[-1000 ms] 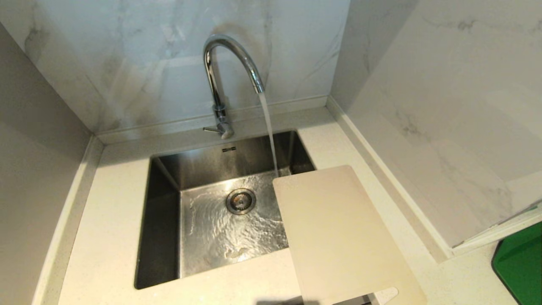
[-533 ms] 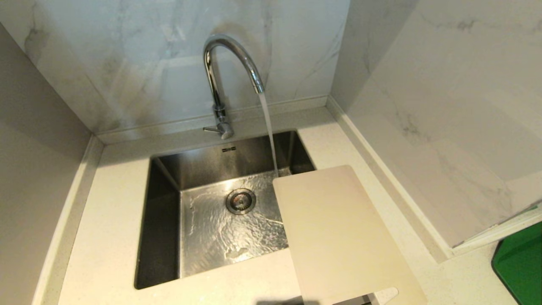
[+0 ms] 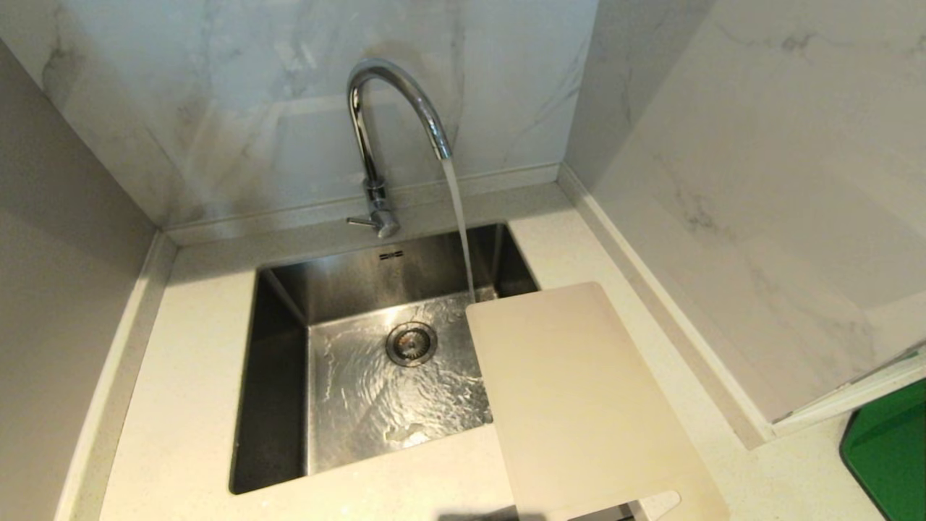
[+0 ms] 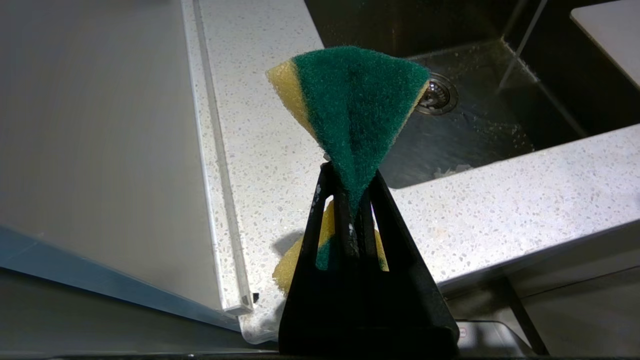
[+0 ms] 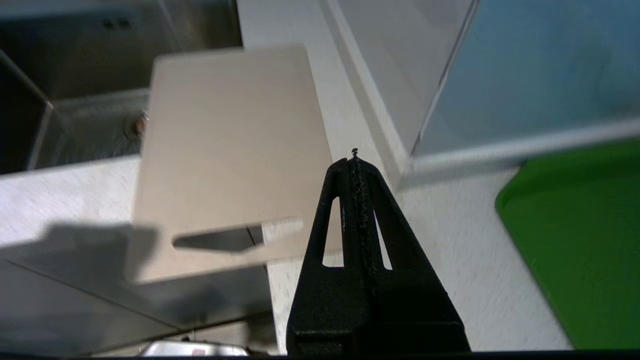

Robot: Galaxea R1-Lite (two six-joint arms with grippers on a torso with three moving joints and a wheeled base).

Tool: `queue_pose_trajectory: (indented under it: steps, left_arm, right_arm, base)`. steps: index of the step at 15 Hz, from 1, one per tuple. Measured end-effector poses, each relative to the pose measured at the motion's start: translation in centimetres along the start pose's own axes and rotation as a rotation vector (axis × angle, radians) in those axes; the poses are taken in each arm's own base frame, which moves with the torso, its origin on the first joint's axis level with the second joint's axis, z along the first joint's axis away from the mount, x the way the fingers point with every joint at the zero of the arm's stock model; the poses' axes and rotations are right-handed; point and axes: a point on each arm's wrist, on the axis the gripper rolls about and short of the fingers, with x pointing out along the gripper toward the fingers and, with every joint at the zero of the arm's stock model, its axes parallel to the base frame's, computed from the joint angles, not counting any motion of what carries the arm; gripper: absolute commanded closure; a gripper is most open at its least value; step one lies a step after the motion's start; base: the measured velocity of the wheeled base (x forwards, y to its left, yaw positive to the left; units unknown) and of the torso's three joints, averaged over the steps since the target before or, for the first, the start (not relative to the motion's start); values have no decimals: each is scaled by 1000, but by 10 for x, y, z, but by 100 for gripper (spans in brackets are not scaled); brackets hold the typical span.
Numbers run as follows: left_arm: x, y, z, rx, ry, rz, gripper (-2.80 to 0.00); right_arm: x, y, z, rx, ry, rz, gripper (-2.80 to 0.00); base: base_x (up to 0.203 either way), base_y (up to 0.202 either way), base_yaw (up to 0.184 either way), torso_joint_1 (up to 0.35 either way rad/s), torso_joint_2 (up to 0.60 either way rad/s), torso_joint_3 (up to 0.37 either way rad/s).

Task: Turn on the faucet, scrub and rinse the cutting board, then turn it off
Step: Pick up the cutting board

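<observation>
Left gripper (image 4: 354, 200): seen only in the left wrist view, held above the near edge of the countertop; its black fingers are pinched together on a scouring sponge.
Scouring sponge (image 4: 357, 107): green scrub face and yellow foam, squeezed at its middle so that it fans out beyond the fingertips; more yellow foam is seen behind the fingers.
Right gripper (image 5: 355, 162): seen only in the right wrist view, held over the countertop just beside the near end of the cutting board; its fingers are pressed flat together with nothing between them.
Countertop (image 3: 181, 376): pale speckled stone, by which the sink is framed on all sides.
Cutting board (image 3: 579, 398): cream-white, laid flat across the right rim of the sink, its far corner jutting over the basin and its near end carried past the counter's front edge; a slot handle is cut near that end.
Green slab (image 3: 890, 456): only a rounded corner is shown, on the counter well to the right of the board.
Sink (image 3: 278, 376): steel basin, its floor covered with rippling water around the drain (image 3: 411, 343).
Faucet (image 3: 376, 130): chrome gooseneck at the back rim; a stream is poured from the spout and appears to land just beyond the board's far corner, though contact there is hard to judge.
Lever (image 3: 359, 221): thin, set at the faucet's base, pointing left.
</observation>
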Motion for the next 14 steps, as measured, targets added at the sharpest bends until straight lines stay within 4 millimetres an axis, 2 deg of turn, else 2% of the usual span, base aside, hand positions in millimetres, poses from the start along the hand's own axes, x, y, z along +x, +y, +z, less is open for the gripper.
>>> queue_pose_trajectory:
  steps: [4, 7, 11, 14]
  left_arm:
    - [0, 0, 0, 0, 0, 1, 0]
    - [0, 0, 0, 0, 0, 1, 0]
    - [0, 0, 0, -1, 0, 1, 0]
    - [0, 0, 0, -1, 0, 1, 0]
  right_arm:
    - [-5, -1, 96, -39, -23, 61, 0]
    - [15, -1, 145, -122, 88, 164, 0]
    - [66, -2, 176, -220, 281, 271, 0]
    - [107, -3, 178, -260, 429, 345, 0]
  base:
    - [0, 0, 0, 0, 0, 0]
    - [0, 0, 0, 0, 0, 0]
    - [0, 0, 0, 0, 0, 0]
    - [0, 0, 0, 0, 0, 0]
